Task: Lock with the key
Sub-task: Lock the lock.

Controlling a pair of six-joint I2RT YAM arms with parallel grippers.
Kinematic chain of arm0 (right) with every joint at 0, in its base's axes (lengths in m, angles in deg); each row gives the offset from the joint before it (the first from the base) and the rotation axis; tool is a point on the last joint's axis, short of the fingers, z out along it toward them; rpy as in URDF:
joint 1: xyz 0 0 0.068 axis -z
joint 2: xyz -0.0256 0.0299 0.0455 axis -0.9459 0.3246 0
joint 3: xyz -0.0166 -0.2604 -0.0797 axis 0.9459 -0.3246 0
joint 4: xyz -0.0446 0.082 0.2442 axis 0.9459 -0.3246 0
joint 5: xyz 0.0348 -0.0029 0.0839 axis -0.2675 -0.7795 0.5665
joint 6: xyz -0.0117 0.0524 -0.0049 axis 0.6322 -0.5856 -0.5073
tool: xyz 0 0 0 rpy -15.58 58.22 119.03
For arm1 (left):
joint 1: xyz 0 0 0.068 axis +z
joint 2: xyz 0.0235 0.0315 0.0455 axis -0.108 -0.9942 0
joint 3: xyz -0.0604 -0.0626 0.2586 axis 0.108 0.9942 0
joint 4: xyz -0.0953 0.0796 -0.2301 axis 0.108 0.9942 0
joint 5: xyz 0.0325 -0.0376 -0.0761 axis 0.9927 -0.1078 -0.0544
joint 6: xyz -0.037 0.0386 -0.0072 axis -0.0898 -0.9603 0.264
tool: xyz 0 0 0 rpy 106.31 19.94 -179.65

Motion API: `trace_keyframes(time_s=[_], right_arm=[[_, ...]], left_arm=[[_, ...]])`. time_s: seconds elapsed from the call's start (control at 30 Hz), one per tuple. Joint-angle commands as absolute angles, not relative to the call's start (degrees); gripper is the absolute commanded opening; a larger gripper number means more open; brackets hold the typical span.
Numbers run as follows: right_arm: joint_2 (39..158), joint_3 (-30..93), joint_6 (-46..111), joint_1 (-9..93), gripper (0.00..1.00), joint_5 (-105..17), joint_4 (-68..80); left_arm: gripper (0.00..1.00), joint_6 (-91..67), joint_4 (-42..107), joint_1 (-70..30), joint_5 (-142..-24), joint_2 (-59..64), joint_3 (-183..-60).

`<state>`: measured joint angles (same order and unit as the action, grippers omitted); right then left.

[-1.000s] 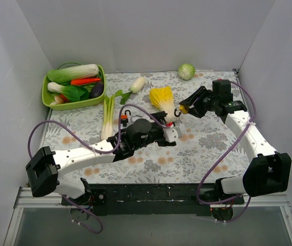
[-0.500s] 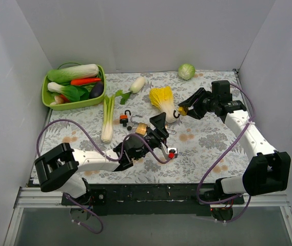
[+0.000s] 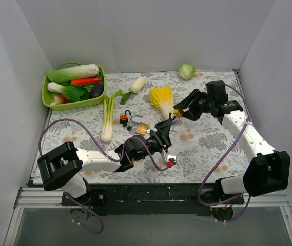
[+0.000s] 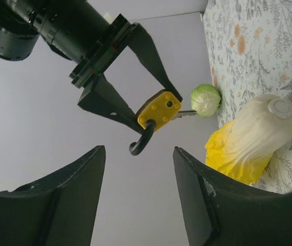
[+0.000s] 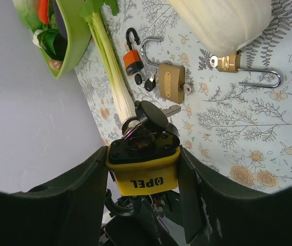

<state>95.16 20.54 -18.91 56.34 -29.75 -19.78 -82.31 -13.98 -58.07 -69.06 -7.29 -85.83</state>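
Note:
My right gripper is shut on a yellow padlock with a black top, held above the table near the napa cabbage. A key with a black head sits in the lock's keyhole. In the left wrist view the padlock hangs between the right fingers, its black shackle swung open and the key sticking out sideways. My left gripper points level at it from the side. The left gripper is open, with nothing between its fingers.
A brass padlock, a small orange padlock and a long-shackled brass padlock lie on the floral cloth. Farther off are a leek, a daikon, a green cabbage and a green basket of vegetables.
The left arm has turned its gripper level toward the padlock, with its jaws narrowing. The right gripper has shifted slightly left with the padlock.

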Motion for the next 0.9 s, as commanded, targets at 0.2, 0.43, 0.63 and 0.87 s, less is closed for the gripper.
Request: trace_keyframes(time_s=[0.2,0.43,0.63,0.87], right_arm=[[94.14,20.60,-18.91,53.31,0.01,-29.15,-17.29],[93.70,19.55,-18.38,52.78,0.01,-29.15,-16.94],[93.43,18.32,-18.38,52.78,0.01,-29.24,-17.64],[93.26,18.14,-18.81,52.87,0.01,-28.54,-17.29]], left_arm=[[0.51,-86.69,-10.01,-58.31,-70.10,-9.01,-88.07],[0.44,-86.52,-6.40,-58.40,-67.38,-10.24,-90.18],[0.38,-86.26,-4.56,-58.40,-65.27,-9.80,-90.54],[0.31,-85.82,-3.67,-58.40,-64.56,-9.27,-89.83]])
